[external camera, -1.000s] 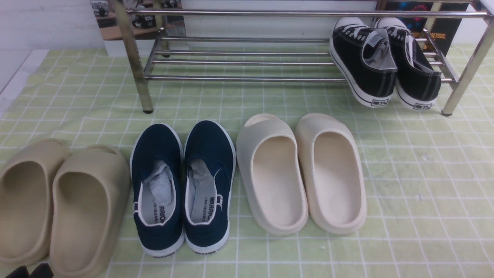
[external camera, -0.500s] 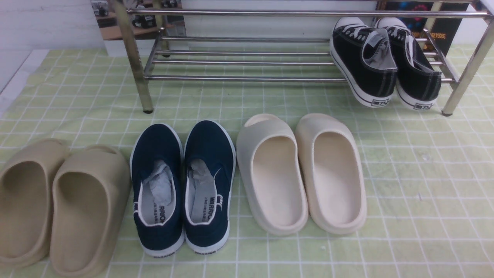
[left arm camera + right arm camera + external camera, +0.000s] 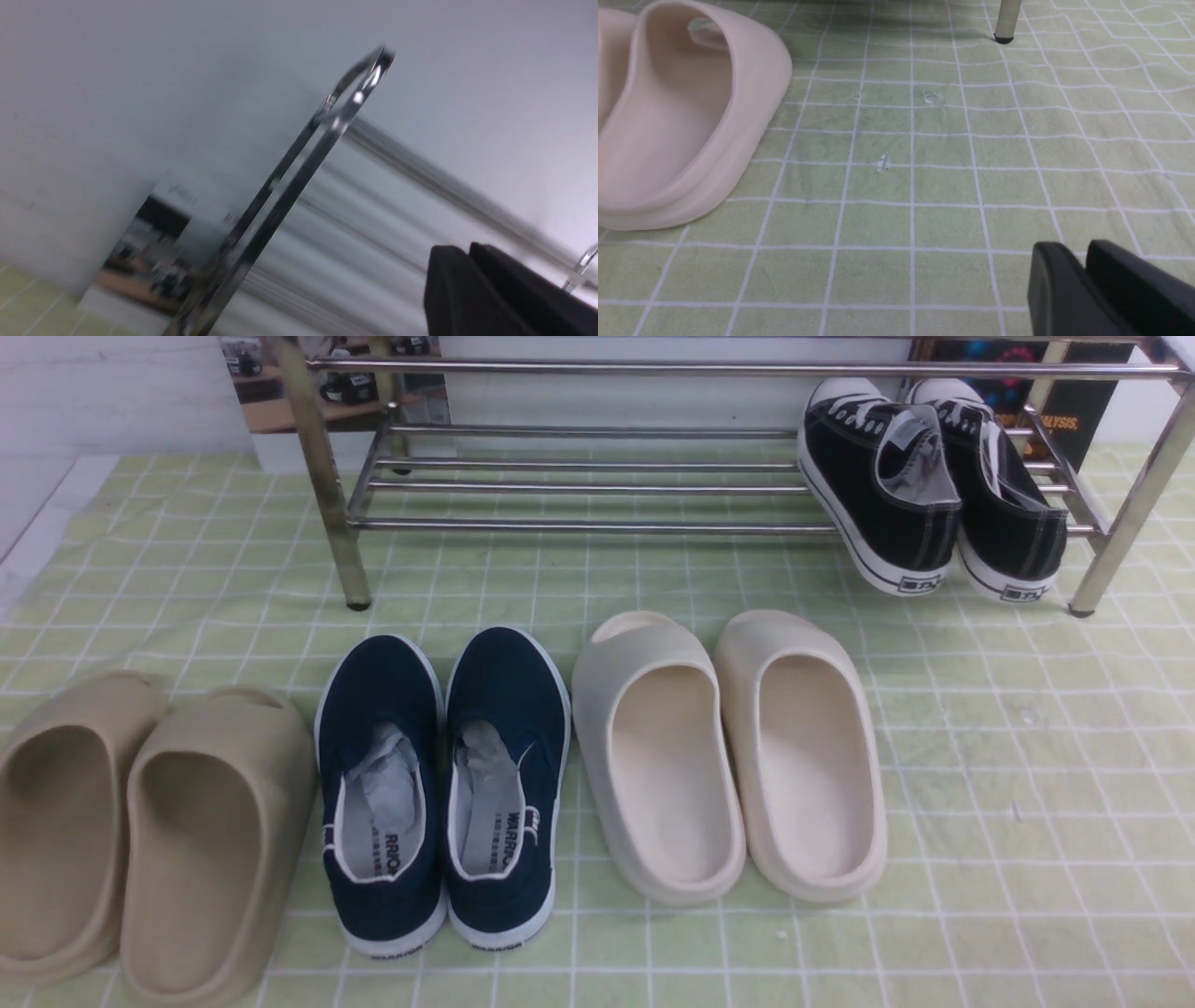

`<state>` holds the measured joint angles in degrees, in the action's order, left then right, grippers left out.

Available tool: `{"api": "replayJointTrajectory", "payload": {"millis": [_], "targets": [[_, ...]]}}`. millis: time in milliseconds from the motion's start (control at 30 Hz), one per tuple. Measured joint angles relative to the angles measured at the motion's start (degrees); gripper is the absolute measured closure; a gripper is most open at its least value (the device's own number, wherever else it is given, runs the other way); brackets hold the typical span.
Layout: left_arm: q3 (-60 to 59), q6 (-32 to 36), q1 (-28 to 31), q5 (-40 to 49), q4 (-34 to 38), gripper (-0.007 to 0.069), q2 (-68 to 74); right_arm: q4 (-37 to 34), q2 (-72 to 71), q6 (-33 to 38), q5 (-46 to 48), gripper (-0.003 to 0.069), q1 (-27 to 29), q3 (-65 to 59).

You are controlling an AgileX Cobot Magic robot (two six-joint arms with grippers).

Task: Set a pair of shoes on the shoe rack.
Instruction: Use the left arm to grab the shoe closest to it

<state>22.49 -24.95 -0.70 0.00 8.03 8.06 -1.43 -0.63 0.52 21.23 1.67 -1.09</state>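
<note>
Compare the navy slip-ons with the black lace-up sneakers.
The navy slip-ons have no laces, while the black sneakers have white ones. The slip-ons' toes are navy, whereas the sneakers' toe caps are white. The slip-ons stand on the checked cloth; the sneakers rest on the lower shelf of the rack. Both pairs have white soles and stand side by side, toes away from the camera.

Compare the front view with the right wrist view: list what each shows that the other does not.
Only the front view: the two navy slip-ons, the black lace-up sneakers and the tan slides.

Only the right wrist view: the right claw.

Both: the cream slides, cut off at the edge in the wrist view, the green checked cloth and a leg of the rack.
</note>
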Motion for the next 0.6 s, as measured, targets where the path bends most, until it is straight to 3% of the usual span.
{"api": "replayJointTrajectory", "payload": {"millis": [100,300,467,600], "targets": [[8.31,2.42,0.00,13.82,-2.68,0.0638,10.65,0.00,0.00,0.00,0.00,0.0522,0.00,0.00],[13.07,3.48,0.00,23.62,-0.34,0.0638,29.67,0.00,0.00,0.00,0.00,0.0514,0.00,0.00],[20.89,13.98,-0.17,38.68,13.01,0.0638,49.15,0.00,0.00,0.00,0.00,0.0506,0.00,0.00],[24.45,23.27,-3.62,42.71,16.87,0.0607,57.52,0.00,0.00,0.00,0.00,0.0500,0.00,0.00]]}}
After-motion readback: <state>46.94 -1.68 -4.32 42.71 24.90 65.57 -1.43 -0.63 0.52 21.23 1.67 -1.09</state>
